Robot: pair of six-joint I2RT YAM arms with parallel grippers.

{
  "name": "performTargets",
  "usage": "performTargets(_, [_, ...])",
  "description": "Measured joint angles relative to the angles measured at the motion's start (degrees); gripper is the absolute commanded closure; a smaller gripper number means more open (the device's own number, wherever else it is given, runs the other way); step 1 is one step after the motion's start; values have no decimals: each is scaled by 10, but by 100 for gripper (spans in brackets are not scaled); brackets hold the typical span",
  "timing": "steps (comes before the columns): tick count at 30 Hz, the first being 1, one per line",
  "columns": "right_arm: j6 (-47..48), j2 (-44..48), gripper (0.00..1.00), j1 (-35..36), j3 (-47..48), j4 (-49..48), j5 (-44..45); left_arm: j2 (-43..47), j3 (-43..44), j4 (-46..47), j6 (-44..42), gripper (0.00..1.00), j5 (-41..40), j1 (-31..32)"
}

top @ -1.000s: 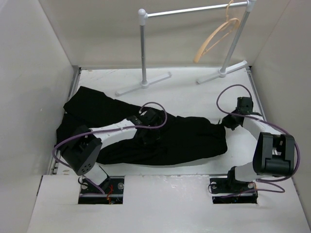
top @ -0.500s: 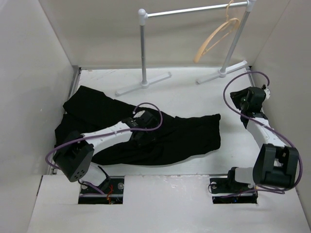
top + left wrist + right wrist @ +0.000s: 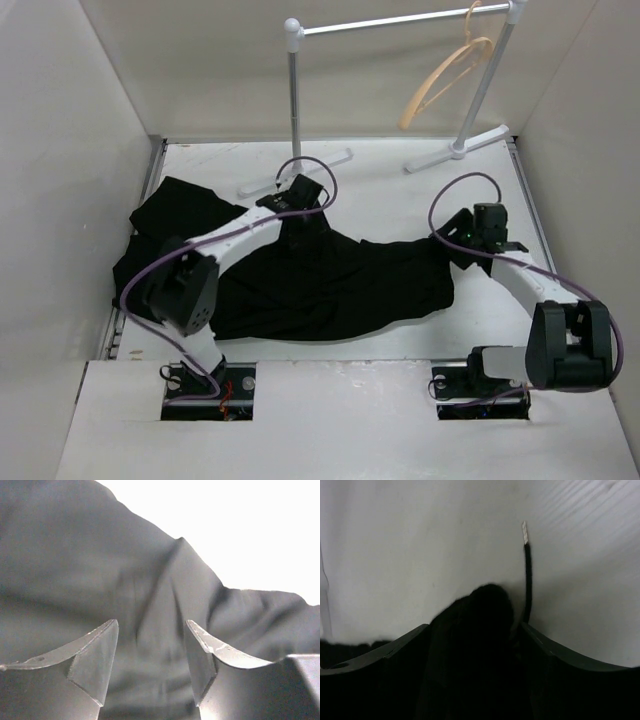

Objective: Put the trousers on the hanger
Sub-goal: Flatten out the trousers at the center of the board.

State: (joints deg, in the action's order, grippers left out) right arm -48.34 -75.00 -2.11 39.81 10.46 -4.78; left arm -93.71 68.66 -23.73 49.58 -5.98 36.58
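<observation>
Trousers (image 3: 330,280) lay flat on the table (image 3: 400,190), long axis running from the left edge towards the right edge, bulk on the left half.

Hanger (image 3: 447,75) hung from the rail of the white rack (image 3: 295,100) at the far right corner, well apart from the cloth.

Left gripper (image 3: 152,630) hovered over the trousers' far edge at mid-length, near the rack's left foot. Its fingers stood parted and released, with only fabric below them.

Right gripper (image 3: 472,630) sat at the trousers' right end, fingers spread wide. A bunch of cloth lay between them, apparently not pinched.

Judgement: both arms held nothing. The right arm was the nearer to the hanger. The 2 grippers needed fresh holds along the long axis before any lift towards the far right corner.
</observation>
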Motion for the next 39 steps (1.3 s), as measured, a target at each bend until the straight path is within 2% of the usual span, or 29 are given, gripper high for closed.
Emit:
performTargets(4, [1, 52, 31, 63, -28, 49, 11, -116, 71, 8, -34, 45, 15, -31])
performTargets(5, [1, 74, 37, 73, -36, 66, 18, -140, 85, 7, -42, 45, 20, -32])
performTargets(10, [0, 178, 78, 101, -64, 140, 52, -218, 151, -7, -80, 47, 45, -11])
performTargets(11, [-6, 192, 82, 105, -70, 155, 55, -228, 163, -9, -86, 51, 48, -4])
performTargets(13, [-21, 218, 83, 115, -78, 191, 57, -242, 178, -10, -96, 67, 51, 10])
performTargets(15, [-42, 257, 83, 139, -88, 236, 62, -248, 183, -10, -103, 85, 50, 18])
performTargets(16, [-55, 279, 81, 157, -90, 261, 63, -250, 184, -10, -106, 89, 50, 22])
performTargets(19, [-101, 345, 73, 237, -91, 327, 62, -252, 184, -11, -111, 96, 43, 24])
performTargets(22, [-149, 387, 70, 335, -105, 365, 50, -252, 184, -10, -110, 98, 28, 15])
performTargets(24, [-180, 394, 56, 398, -118, 382, 40, -249, 184, -9, -105, 99, 16, 2])
performTargets(27, [-206, 382, 28, 477, -126, 406, 30, -238, 184, -8, -93, 98, -2, -28])
performTargets(29, [-206, 373, 19, 502, -123, 414, 31, -224, 184, -7, -85, 95, -14, -54])
performTargets(31, [-200, 372, 18, 491, -112, 423, 37, -204, 184, -4, -81, 90, -28, -78])
performTargets(33, [-190, 384, 25, 454, -99, 422, 43, -181, 178, 5, -79, 85, -37, -102])
performTargets(35, [-178, 395, 28, 395, -92, 411, 45, -156, 161, 17, -76, 79, -43, -118])
performTargets(39, [-142, 381, 27, 273, -85, 362, 25, -113, 110, 23, -72, 73, -48, -125])
